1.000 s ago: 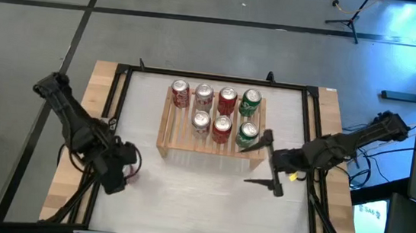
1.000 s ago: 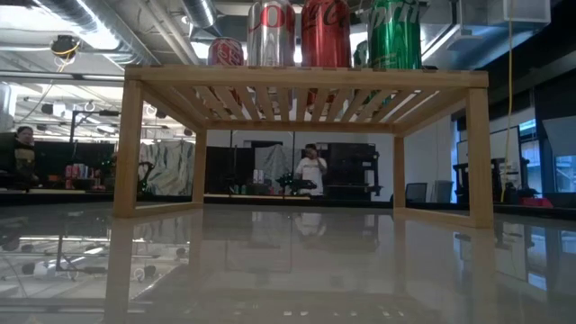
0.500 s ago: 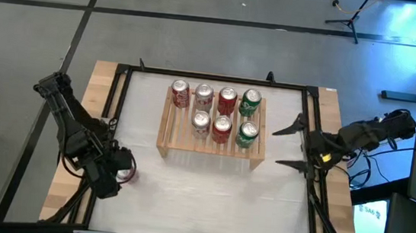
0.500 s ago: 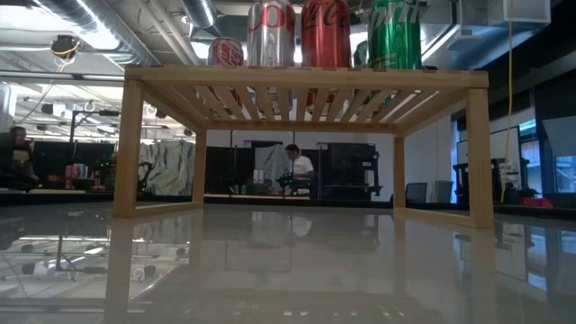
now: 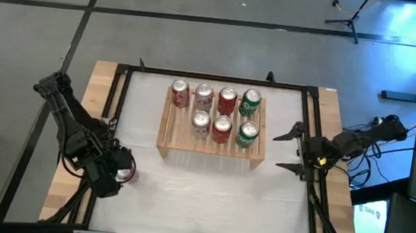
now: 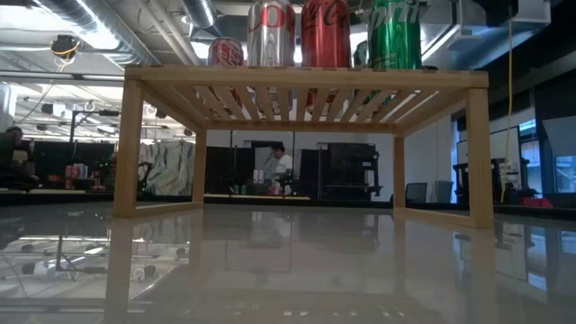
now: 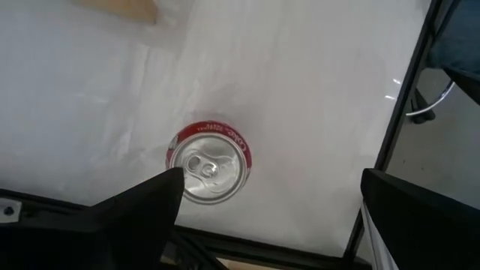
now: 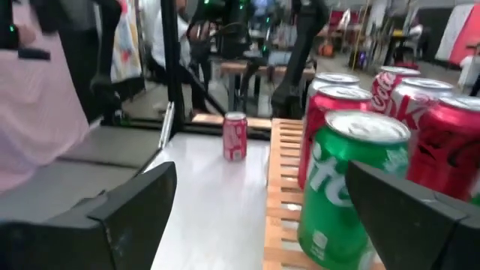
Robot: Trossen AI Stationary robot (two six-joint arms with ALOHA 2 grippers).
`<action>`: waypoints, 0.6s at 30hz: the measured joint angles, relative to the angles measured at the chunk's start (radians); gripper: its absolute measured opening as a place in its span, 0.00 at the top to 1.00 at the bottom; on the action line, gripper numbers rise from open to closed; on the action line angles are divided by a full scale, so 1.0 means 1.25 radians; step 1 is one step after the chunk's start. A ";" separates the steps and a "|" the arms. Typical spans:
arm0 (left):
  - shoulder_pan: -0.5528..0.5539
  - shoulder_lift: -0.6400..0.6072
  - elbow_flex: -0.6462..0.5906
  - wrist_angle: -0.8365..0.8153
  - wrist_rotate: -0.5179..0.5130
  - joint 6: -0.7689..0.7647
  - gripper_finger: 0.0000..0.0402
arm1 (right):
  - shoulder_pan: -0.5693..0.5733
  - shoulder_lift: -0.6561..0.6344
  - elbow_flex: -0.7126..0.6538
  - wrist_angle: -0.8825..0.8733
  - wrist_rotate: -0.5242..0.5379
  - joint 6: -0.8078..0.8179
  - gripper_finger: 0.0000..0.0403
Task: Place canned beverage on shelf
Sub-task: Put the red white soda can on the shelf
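Your left hand (image 5: 116, 175) hangs over the near-left part of the tabletop (image 5: 201, 192) with its fingers spread wide, gripping nothing. Directly beneath it a red can (image 7: 208, 161) stands upright on the white surface, its silver lid and pull tab facing up between the two dark fingers (image 7: 135, 210); the can is touched by neither finger that you can see.

Your right hand (image 5: 295, 149) sits at the right edge of the tabletop, just beside the shelf's right end, its fingers also apart and empty.

The shelf (image 5: 168, 145) stands in the middle of the tabletop toward the far side, and it carries seven upright cans. The back row, from the left, holds a red can (image 5: 180, 94), a silver can (image 5: 204, 95), another red can (image 5: 227, 100) and a green can (image 5: 251, 102). The front row holds a silver can (image 5: 201, 122), a red can (image 5: 222, 128) and a green can (image 5: 248, 133), leaving the front-left slot of the slats bare. Beyond the tabletop, in the low view, a person (image 6: 277, 166) stands in the room.
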 joint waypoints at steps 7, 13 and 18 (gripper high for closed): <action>0.000 0.000 0.000 0.000 -0.014 0.000 0.02 | 0.000 -0.183 -0.168 0.133 0.023 -0.015 0.05; 0.000 0.000 0.000 -0.001 -0.015 0.000 0.02 | 0.000 -0.317 -0.239 0.160 0.031 -0.043 0.05; 0.000 0.000 0.000 -0.001 -0.015 -0.001 0.02 | -0.001 -0.360 -0.282 0.187 0.022 -0.054 0.05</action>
